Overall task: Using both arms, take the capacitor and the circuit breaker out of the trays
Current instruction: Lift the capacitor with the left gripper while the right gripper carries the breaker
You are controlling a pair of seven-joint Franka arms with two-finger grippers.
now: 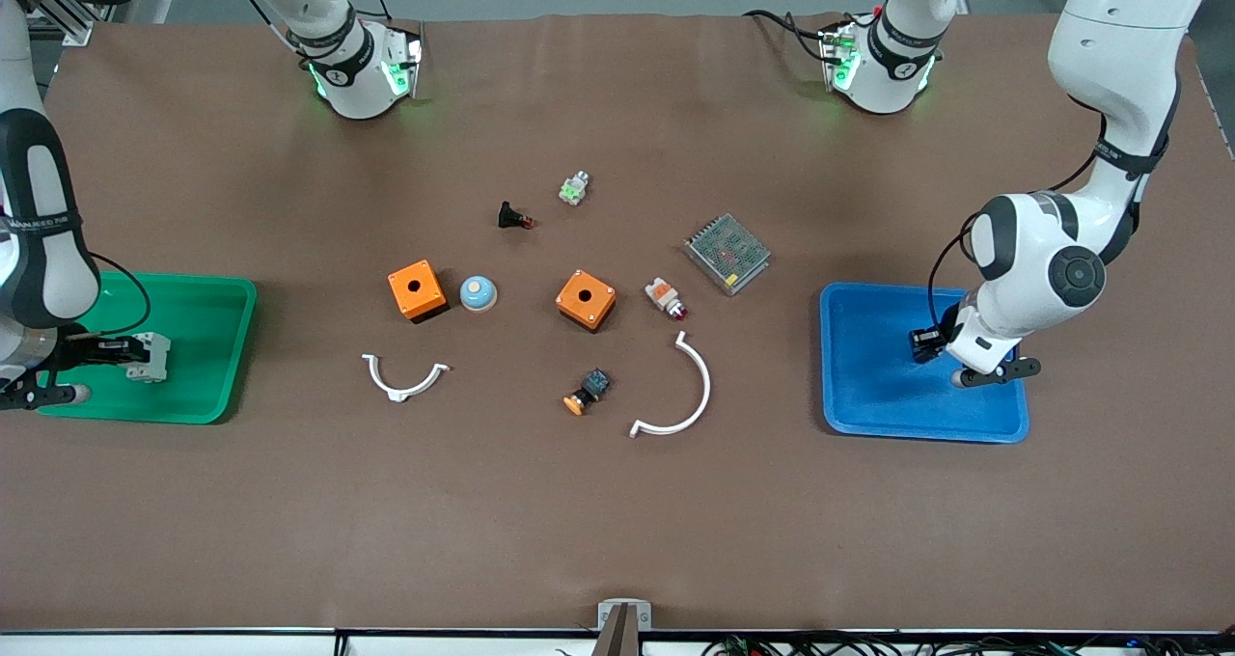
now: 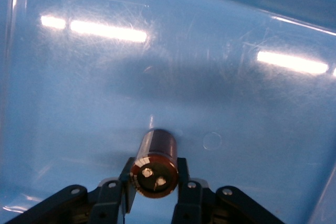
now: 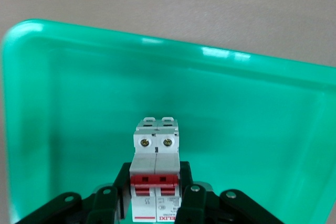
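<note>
Now capacitor [image 2: 155,163] between left pincer [image 2: 154,190] fingers.

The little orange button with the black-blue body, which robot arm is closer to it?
Left. The left end effector is over the blue tray; the right end effector is over the green tray, farther from the orange-capped button.

The brown bench [image 1: 617,521] is loaded with a green tray [image 1: 207,347] under the right hand [image 1: 116,352], a blue tray [image 1: 873,386] under the left hand [image 1: 924,342], and small parts between.
</note>
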